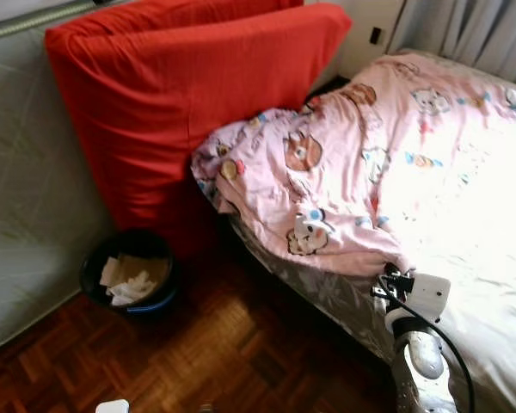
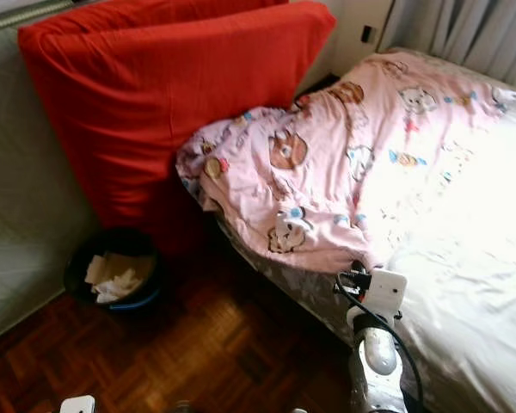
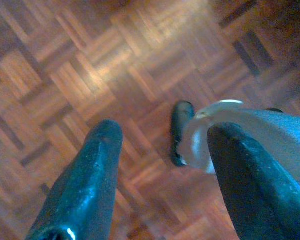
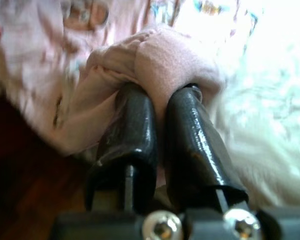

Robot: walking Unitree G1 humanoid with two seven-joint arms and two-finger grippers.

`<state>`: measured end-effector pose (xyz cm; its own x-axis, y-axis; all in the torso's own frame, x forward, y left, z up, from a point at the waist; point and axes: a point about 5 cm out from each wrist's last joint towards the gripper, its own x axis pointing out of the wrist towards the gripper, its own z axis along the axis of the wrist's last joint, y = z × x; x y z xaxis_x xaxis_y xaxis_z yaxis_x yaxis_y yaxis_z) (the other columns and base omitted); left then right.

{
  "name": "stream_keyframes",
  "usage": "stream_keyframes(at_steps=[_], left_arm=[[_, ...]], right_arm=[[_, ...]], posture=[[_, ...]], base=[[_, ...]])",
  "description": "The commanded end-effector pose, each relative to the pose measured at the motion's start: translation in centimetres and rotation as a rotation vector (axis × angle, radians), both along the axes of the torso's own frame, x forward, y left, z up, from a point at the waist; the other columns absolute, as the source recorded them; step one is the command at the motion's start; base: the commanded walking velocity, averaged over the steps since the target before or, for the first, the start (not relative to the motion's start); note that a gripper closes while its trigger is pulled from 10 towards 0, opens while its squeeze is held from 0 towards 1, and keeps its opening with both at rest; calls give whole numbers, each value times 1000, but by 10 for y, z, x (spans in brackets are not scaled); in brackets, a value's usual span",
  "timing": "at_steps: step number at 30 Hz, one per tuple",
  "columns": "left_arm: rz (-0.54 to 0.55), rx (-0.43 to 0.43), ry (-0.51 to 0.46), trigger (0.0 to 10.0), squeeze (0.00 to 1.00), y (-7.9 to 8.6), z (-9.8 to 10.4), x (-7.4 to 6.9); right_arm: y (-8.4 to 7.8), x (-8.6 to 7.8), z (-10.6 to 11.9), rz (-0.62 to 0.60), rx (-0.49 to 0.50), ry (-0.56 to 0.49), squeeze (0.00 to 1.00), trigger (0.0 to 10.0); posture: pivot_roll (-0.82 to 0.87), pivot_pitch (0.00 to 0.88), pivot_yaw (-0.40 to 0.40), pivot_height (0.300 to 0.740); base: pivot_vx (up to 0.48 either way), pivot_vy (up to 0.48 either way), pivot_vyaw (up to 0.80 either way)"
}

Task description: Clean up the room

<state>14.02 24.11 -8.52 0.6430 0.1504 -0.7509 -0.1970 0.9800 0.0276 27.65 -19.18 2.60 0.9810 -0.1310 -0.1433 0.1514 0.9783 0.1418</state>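
The right end effector [image 4: 160, 125] was clenched on the pink duvet [image 1: 344, 172] edge at the near side of the bed [image 1: 490, 327], so the bed-making seemed only begun, the duvet lying crumpled.

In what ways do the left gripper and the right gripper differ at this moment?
The left gripper is open, fingers apart, holding nothing; the right gripper is shut, pinching a fold of the pink blanket. The left gripper hangs over the wooden parquet floor; the right gripper is at the edge of the bed. Both have two long black fingers.
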Motion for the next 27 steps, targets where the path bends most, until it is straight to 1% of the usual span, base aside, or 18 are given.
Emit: stream_keyframes(at_steps=[1, 3, 4, 9, 10, 14, 18, 20, 26, 27], left_arm=[[-11, 7, 37, 10000, 0, 1, -4, -11], [-11, 7, 38, 10000, 0, 0, -4, -11], [-16, 8, 39, 10000, 0, 0, -4, -11], [-23, 9, 42, 10000, 0, 0, -4, -10], [-25, 10, 41, 10000, 0, 0, -4, -10], [-30, 12, 41, 10000, 0, 1, -4, -9], [-33, 13, 41, 10000, 0, 0, -4, -9], [-42, 15, 44, 10000, 0, -1, -4, -10], [-52, 15, 48, 10000, 0, -3, -5, -12], [-58, 15, 49, 10000, 0, -5, -6, -13]], right_arm=[[3, -2, -6, 17, -3, 43, 0, 10000], [1, -3, -9, 3, 0, 71, 0, 10000], [-1, -5, -14, -5, -8, 110, 0, 10000], [0, -7, -21, 13, 12, 155, 0, 10000], [0, -9, -24, 16, 15, 185, 0, 10000], [-1, -12, -32, 11, 18, 241, 0, 10000], [-1, -13, -36, 5, 32, 260, 0, 10000], [0, -17, -41, 16, 24, 296, 0, 10000], [1, -24, -51, 35, 27, 351, 0, 10000], [1, -28, -54, 40, 21, 376, 24, 10000]], posture=[[86, 193, -50, 740], [88, 193, -51, 740], [87, 195, -52, 740], [86, 196, -52, 740], [87, 196, -53, 740], [86, 196, -54, 740], [87, 196, -55, 740], [88, 197, -55, 740], [86, 200, -55, 740], [86, 200, -55, 740]], base=[[0, 0, 0], [0, 0, 0], [0, 0, 0], [0, 0, 0], [0, 0, 0], [0, 0, 0], [0, 0, 0], [0, 0, 0], [0, 0, 0], [0, 0, 0]])
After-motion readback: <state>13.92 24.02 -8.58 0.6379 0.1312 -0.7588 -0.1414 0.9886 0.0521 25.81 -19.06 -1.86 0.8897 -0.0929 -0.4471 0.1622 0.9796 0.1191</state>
